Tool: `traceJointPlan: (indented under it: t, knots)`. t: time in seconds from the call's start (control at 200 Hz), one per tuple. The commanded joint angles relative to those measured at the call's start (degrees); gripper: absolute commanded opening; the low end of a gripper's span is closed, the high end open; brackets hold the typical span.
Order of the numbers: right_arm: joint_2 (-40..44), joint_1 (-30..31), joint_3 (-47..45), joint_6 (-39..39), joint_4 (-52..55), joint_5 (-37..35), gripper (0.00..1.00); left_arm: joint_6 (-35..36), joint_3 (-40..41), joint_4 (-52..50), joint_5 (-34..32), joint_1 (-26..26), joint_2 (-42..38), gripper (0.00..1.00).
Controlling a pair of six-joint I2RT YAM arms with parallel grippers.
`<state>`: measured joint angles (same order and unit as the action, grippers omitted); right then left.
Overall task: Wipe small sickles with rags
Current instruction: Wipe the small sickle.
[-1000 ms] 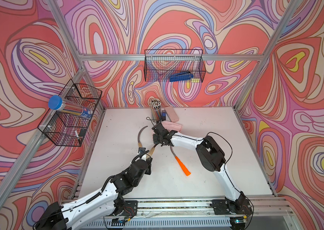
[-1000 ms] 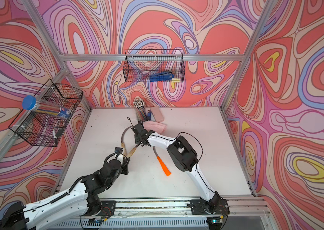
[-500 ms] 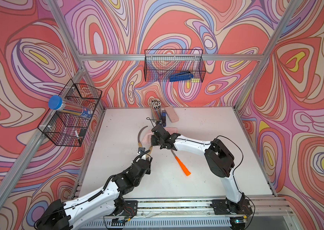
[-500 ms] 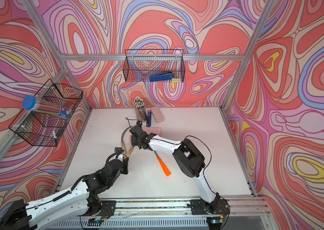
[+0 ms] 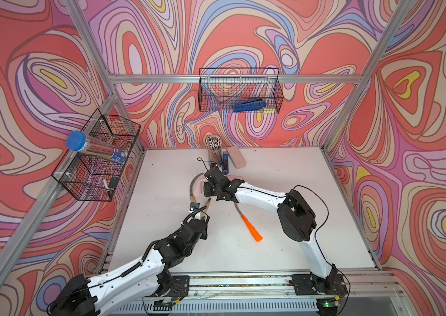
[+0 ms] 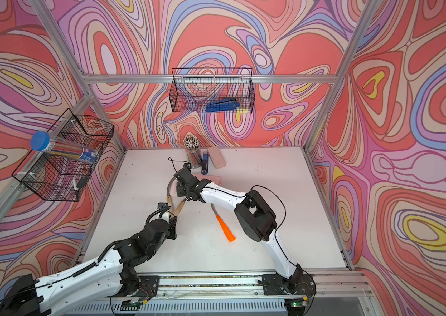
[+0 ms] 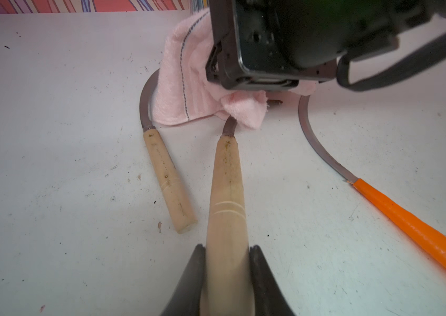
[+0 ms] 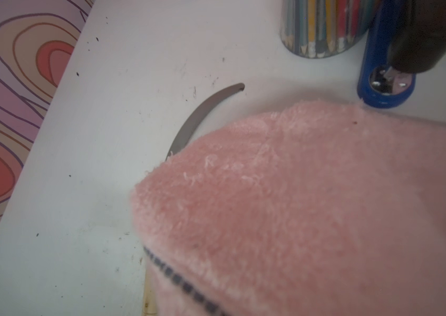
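Jaws of the left gripper (image 7: 227,247) clamp one sickle (image 7: 227,175) by its wooden handle, pinning it steady, likely so the right gripper (image 5: 208,190), jaws closed on the bunched rag (image 7: 186,90), can rub its blade. The spare wooden sickle (image 7: 165,180) and orange sickle (image 7: 413,224) lie alongside.

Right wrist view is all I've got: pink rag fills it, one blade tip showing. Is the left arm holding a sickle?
Observer: Yes, the left gripper has its fingers shut on a wooden-handled sickle; the rag covers its blade.
Operator: Whose blade tip do I see?
Observer: A second wooden-handled sickle, lying loose on the table.
Operator: And the third?
Observer: The orange-handled sickle lies on the table, its handle clear of the rag.
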<state>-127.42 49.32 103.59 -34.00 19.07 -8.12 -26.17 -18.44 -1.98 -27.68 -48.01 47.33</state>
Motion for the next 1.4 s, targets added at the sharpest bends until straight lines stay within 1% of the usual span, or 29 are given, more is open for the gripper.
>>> traceJointPlan:
  t: [0.0,0.075,0.315,0.476,0.641,0.726,0.891,1.036,1.392]
  knots:
    - [1.4,-0.1,3.0,2.6,1.3,-1.3,0.00,-0.5,-1.0,-0.6,-1.0,0.2,-0.4,0.00]
    - [0.2,0.0,3.9,2.7,1.3,-0.8,0.00,-0.5,-0.9,-0.6,-0.9,0.2,-0.6,0.00]
    - [-5.1,0.0,4.3,-0.4,-0.6,4.3,0.00,-0.6,-0.9,-0.8,-1.1,0.2,-0.7,0.00]
    - [-7.1,0.0,3.8,-1.6,0.3,5.5,0.00,-0.6,-1.0,-1.0,-1.2,0.1,-0.9,0.00]
    - [-6.5,-0.4,1.4,-1.3,1.7,1.9,0.00,-0.6,-1.0,-1.1,-1.5,0.1,-1.2,0.00]
    - [-6.3,-1.5,0.1,-1.4,1.8,1.3,0.00,-0.7,-0.9,-1.3,-1.4,0.2,-1.2,0.00]
    - [-6.4,-4.8,-2.5,-2.5,2.2,0.6,0.00,-0.8,-0.9,-1.6,-1.4,0.2,-1.7,0.00]
    - [-5.4,-7.1,-5.0,-1.3,2.1,-2.4,0.00,-0.7,-0.9,-1.7,-1.6,0.1,-2.0,0.00]
    - [-4.3,-13.5,-8.2,0.1,2.5,-7.3,0.00,-0.8,-0.9,-1.8,-2.1,0.2,-2.0,0.00]
